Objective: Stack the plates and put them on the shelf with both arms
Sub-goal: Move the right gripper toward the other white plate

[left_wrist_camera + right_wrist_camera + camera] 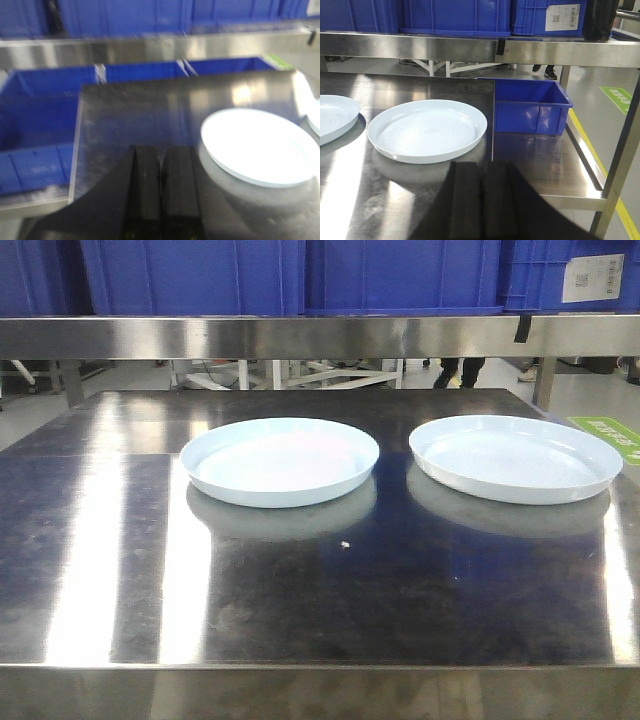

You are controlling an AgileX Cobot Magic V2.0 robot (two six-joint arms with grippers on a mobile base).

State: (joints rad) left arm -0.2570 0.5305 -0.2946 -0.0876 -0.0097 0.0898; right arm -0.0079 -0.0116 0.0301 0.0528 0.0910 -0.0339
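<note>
You are holding your left gripper (161, 200) and right gripper (482, 200) at 6 o'clock, both closed on nothing. On the desk (300, 610), the left plate (280, 460) at 11 and the right plate (515, 457) at 1 are lying flat, rims up, apart and unstacked. Being round, they have no long axis. The shelf (300, 337) is waiting at 12.

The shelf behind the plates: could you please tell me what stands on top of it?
Blue crates stand side by side on the shelf, one bearing a white label. Their contents are hidden by their walls, and their tops are out of frame.
</note>
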